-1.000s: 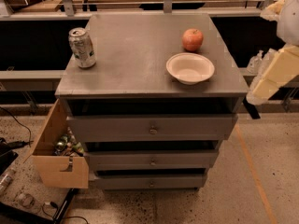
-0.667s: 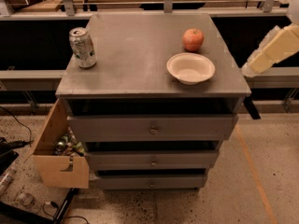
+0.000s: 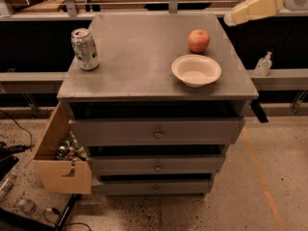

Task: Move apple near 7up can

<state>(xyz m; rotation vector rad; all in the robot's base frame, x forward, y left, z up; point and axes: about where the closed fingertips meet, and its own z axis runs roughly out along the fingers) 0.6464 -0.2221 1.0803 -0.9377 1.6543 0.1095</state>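
Note:
The red-orange apple [image 3: 198,40] sits at the back right of the grey cabinet top [image 3: 139,57]. The silver-and-green 7up can [image 3: 85,48] stands upright at the left edge of the top, far from the apple. My gripper [image 3: 240,12] is the cream-coloured part at the upper right. It hangs above and to the right of the apple and touches nothing.
A white bowl [image 3: 196,70] sits just in front of the apple. The grey cabinet has several drawers [image 3: 156,131]. A cardboard box [image 3: 60,153] with small items stands on the floor at its left side. A small bottle [image 3: 263,64] stands on the right ledge.
My arm has risen from the cabinet's right side to the upper right and moved a little inward. The apple, can and bowl have not moved.

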